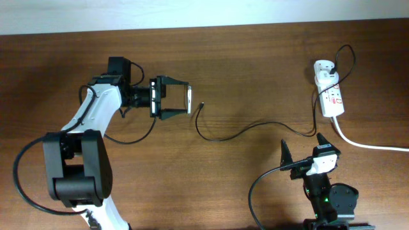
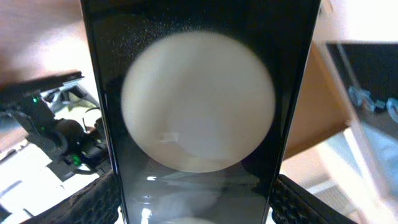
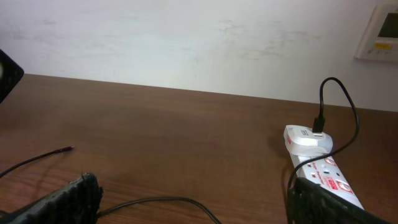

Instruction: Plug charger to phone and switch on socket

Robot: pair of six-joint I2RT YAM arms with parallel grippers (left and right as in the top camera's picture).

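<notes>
My left gripper (image 1: 183,99) is shut on the phone (image 1: 189,96) and holds it on edge above the table. In the left wrist view the phone (image 2: 196,93) fills the frame with a white round blob, clamped between the fingers (image 2: 196,208). The charger (image 1: 255,126) lies on the table, its plug tip (image 1: 202,104) just right of the phone. The cable runs to the adapter (image 1: 324,66) on the socket (image 1: 333,97). My right gripper (image 1: 303,147) is open and empty, high over the cable (image 3: 161,200), with the socket (image 3: 326,173) at its right finger.
The thick white mains cord (image 1: 364,144) runs from the socket off the right edge. A wall borders the far side of the table (image 3: 186,118). A thick black robot cable (image 1: 134,137) loops beside the left arm.
</notes>
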